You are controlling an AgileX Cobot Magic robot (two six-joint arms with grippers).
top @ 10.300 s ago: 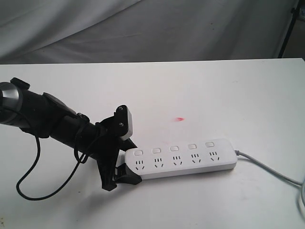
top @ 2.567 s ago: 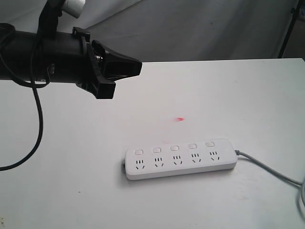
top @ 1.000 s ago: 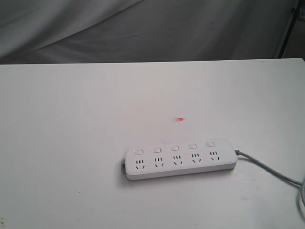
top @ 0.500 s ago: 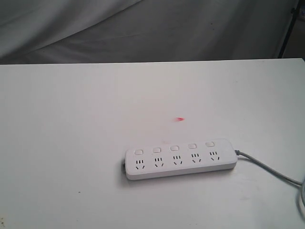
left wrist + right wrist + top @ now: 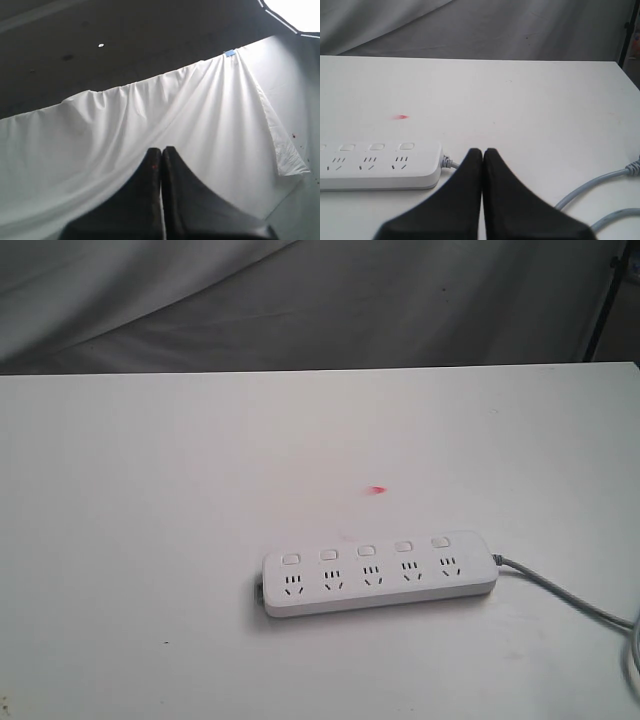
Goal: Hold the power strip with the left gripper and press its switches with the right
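Note:
The white power strip [image 5: 380, 573] lies flat on the white table [image 5: 150, 520], slightly right of the middle, with its switches [image 5: 366, 551] in a row above the sockets and its grey cord [image 5: 570, 600] running off to the right. Neither arm shows in the exterior view. In the left wrist view my left gripper [image 5: 161, 150] is shut and empty, pointing up at a white cloth, away from the strip. In the right wrist view my right gripper [image 5: 483, 151] is shut and empty, well back from the power strip [image 5: 380, 165], not touching it.
A small red mark [image 5: 377, 490] lies on the table behind the strip. A grey-white cloth backdrop [image 5: 300, 300] hangs behind the table's far edge. A dark stand [image 5: 605, 300] rises at the back right. Loops of grey cord [image 5: 600, 192] lie to the right of the strip.
Over the last second nothing has visibly moved. Before that, the left arm let go of the strip's left end, lifted and left the exterior view.

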